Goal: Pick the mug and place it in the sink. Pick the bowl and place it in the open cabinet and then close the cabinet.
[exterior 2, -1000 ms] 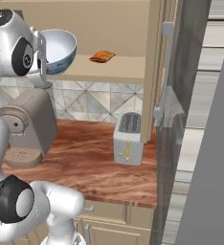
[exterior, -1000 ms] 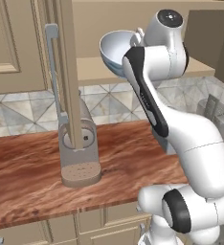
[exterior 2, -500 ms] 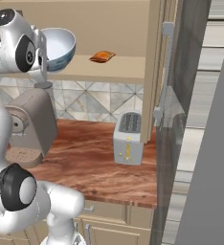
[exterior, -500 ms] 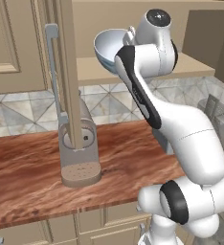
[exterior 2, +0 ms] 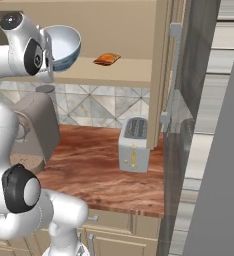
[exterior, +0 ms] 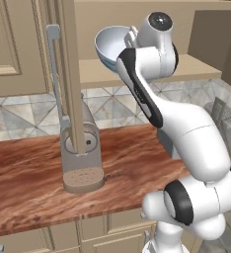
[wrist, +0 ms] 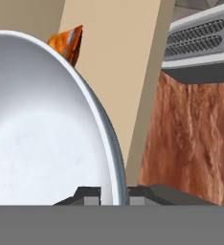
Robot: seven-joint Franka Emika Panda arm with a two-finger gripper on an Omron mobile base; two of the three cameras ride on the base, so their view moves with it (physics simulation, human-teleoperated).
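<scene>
Up at the shelf edge: gripper is holding the bowl by its rim, jaws nearly closed, one fingertip inside the wall and one outside.
Bowl: round, smooth white inside, pale blue outside; it is tilting on its side, mouth up and toward the gripper in the right base view.
Bowl position: it is hanging over the front left part of the cabinet shelf, not resting on it as far as can be told.
Cabinet: beige, flat matte shelf board; its door is standing open edge-on in the left base view, with a long silver bar handle.
Orange item: small, crumpled-looking, lying on the shelf to the right of the bowl, apart from it; in the hand view it is peeking over the bowl's rim.
Counter: reddish-brown wood grain, glossy.
Toaster: boxy, silver-grey, slotted top, standing near the counter's back right corner.
Coffee machine: beige, rounded, near the counter's back edge behind the door.
Backsplash: grey diamond tiles.
Change from a second ago: arm is swinging leftward in the left base view, carrying the bowl further along the shelf front; grip unchanged; toaster, orange item, door are all staying put.
</scene>
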